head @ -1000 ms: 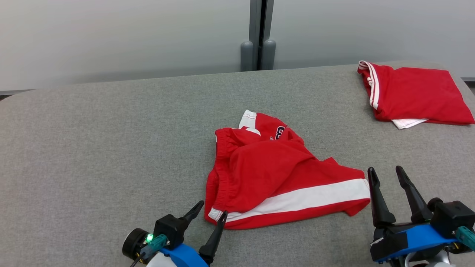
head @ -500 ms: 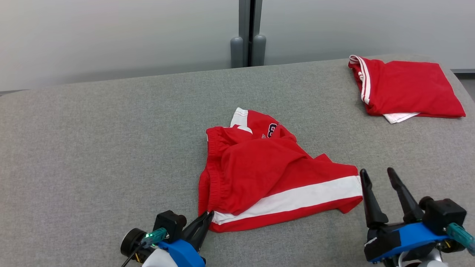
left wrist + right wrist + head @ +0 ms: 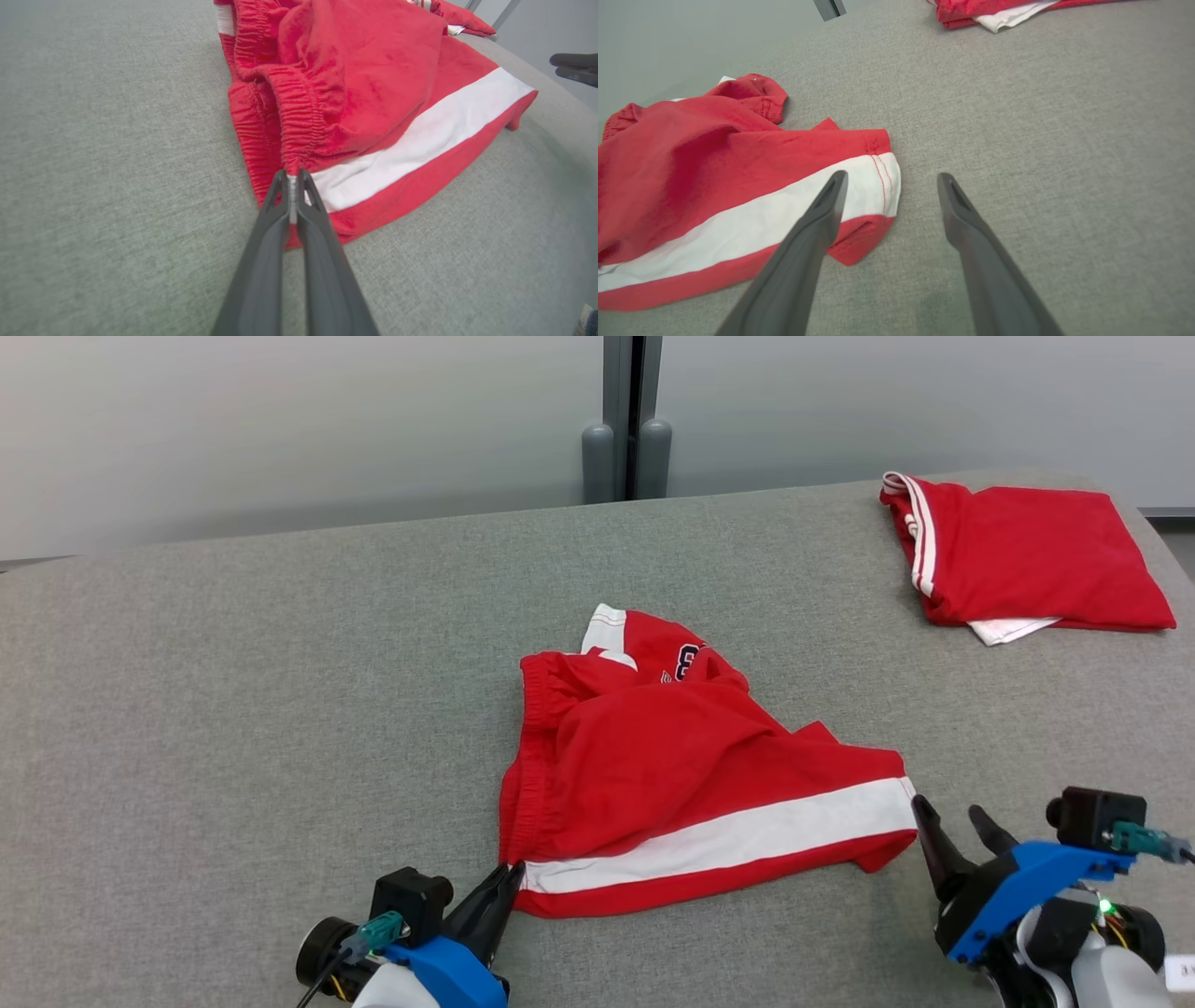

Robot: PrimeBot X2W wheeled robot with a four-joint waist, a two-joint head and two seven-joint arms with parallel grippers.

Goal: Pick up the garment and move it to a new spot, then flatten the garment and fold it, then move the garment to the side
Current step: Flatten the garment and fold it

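Grey fabric-topped table [image 3: 233, 709]: stretches from 9 to 3 o'clock across the head view, with a pale wall and a grey post [image 3: 627, 420] behind it at 12 o'clock.

Red garment [image 3: 672, 775]: lies crumpled at the table's centre, a pair of shorts with a gathered elastic waistband at its 9 o'clock edge and a broad white stripe running from 7 to 3 o'clock.

Folded red garment [image 3: 1027, 560]: sits well apart at 2 o'clock, with thin white stripes along its 9 o'clock edge and white cloth poking out at 6 o'clock.

Right gripper [image 3: 948, 807]: at 4 o'clock, fingers spread wide with nothing between them, just beside the shorts' hem corner. In the right wrist view [image 3: 892, 176], one finger overlaps the white stripe's stitched end; cannot tell whether touching.

Left gripper [image 3: 513, 870]: at 7 o'clock, clamped tight on the garment's near corner. Shown clearly in the left wrist view [image 3: 292, 175]: pinches a sliver of white cloth where waistband meets stripe. Dark fingertips of the other arm also seen there at 2 o'clock.

Dark print [image 3: 686, 663]: on the shorts' 12 o'clock fold in the head view, a rounded numeral half hidden by a crease, not readable.
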